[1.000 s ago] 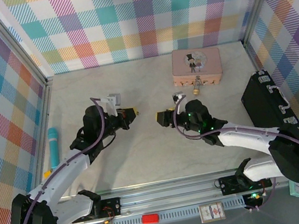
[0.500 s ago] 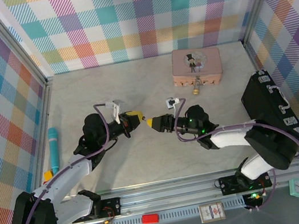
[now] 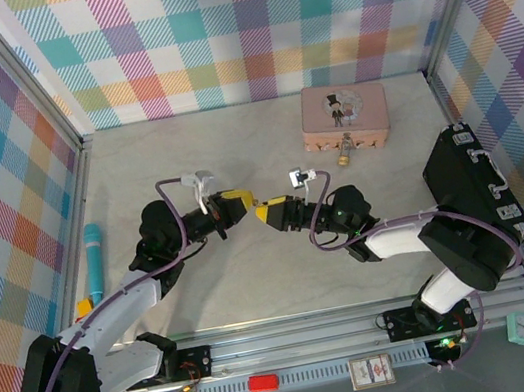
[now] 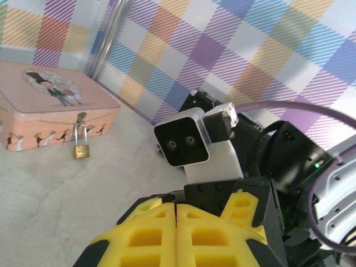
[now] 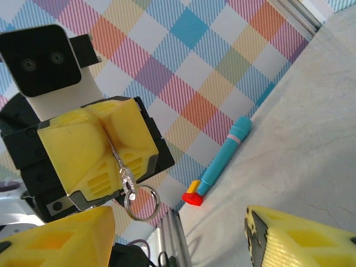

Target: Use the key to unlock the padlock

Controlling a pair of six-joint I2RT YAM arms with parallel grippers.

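1. Checked walls [image 3: 213,32] are enclosing your worktop [image 3: 232,140]; the padlock [image 3: 345,154] is hanging on the pink tin [image 3: 343,106].
2. Your left end effector [image 3: 246,202] is pinching the key [image 5: 123,177].
3. Your right end effector [image 3: 263,213] is standing spread opposite.

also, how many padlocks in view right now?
1. The padlock hangs on the front clasp of the pink tin, at the far side, right of centre in the top view. Another could sit hidden behind the black case.

pink tin [image 3: 344,112] far side; teal cylinder [image 3: 95,258] left; black case [image 3: 461,173] right
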